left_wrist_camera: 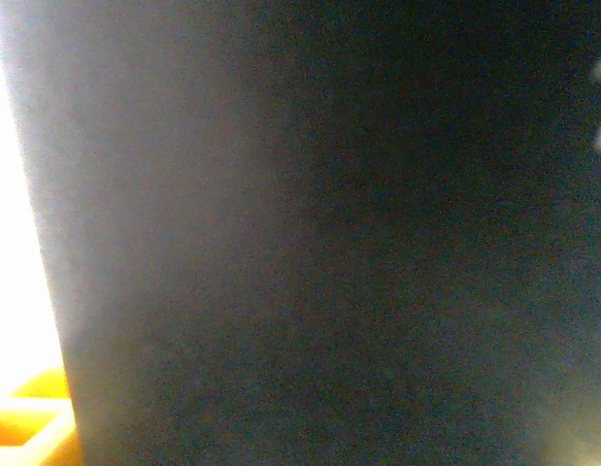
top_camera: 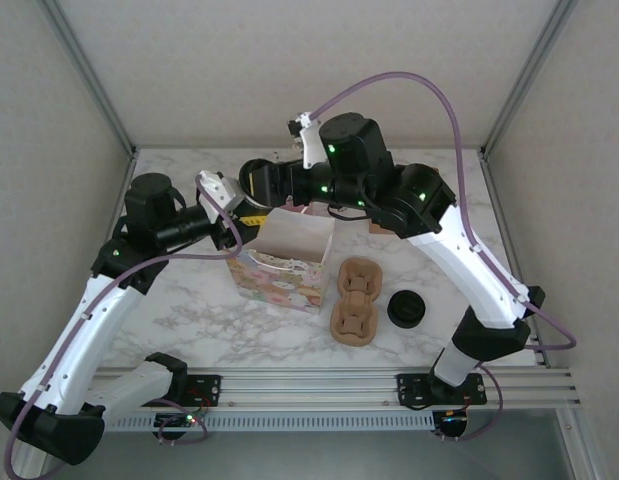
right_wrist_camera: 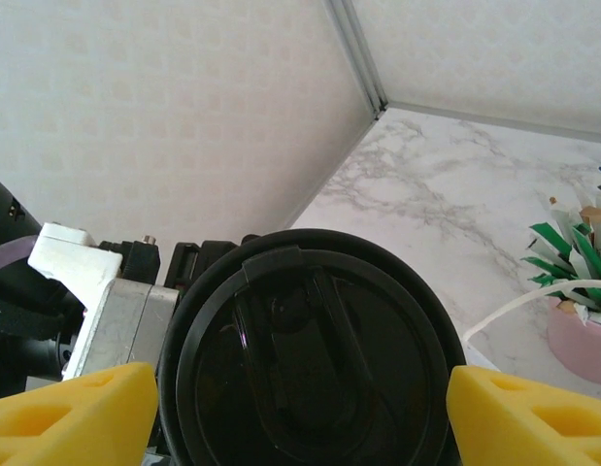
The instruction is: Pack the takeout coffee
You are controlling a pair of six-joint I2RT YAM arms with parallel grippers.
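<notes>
Ok, coffee sits lower centre in the right wrist view, black lid facing the camera, sip flap visible. Right gripper has it between its yellow fingers, one at each lower corner of the frame, both tips right at the lid's rim. They are spread wide; I can't tell whether they press on it or just flank it.

Left gripper's metal body and white mount show at the left edge of that view, just beside the coffee. In the left wrist view a dark, blurred surface is up against the lens and I can't tell what it is. One yellow finger is in the lower left corner. I can't tell whether the left fingers pinch anything.

Top view: left gripper meets the right arm's end at centre frame, just above the back left edge of the bag. Bag is open, floral sides, standing on the marble table at centre. One brown pulp carrier with two cup wells lies just right of it. A low black disc lies right of the carrier, apart from it.

A pink pot with green-and-white strips is at the right edge of the right wrist view, on the table.
</notes>
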